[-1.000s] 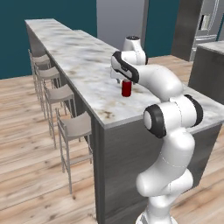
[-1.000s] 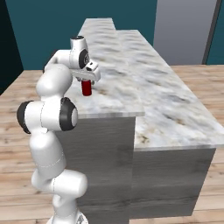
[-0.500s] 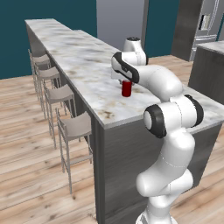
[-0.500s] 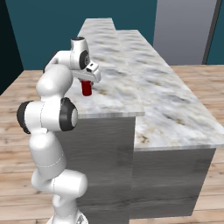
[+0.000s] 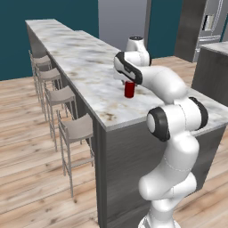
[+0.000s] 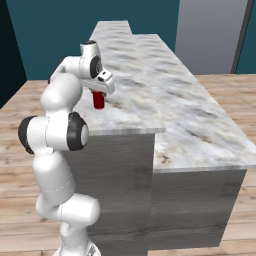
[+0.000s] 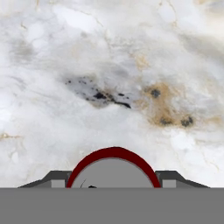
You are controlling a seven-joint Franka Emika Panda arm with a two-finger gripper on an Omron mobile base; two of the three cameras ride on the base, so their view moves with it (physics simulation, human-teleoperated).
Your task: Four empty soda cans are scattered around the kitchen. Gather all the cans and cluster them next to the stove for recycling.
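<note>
Red cylindrical soda cans with silvery tops: one (image 5: 129, 89), upright on the counter; I see it too in my right base view (image 6: 98, 99) and my hand view (image 7: 113, 169).
Long marble-topped island counters with grey wood sides: one (image 5: 84, 71), running away from me.
Grey bar stools with thin metal legs: four that I can count along the counter's left side, the nearest (image 5: 76, 129), the farthest partly hidden.
Dark grey cabinet blocks with pale tops: one (image 5: 213, 67), off to my right.
Stainless refrigerators: one (image 5: 211, 22), behind that block, cut by the frame edge.
Two-finger grippers of mine: one (image 5: 128, 83).
</note>
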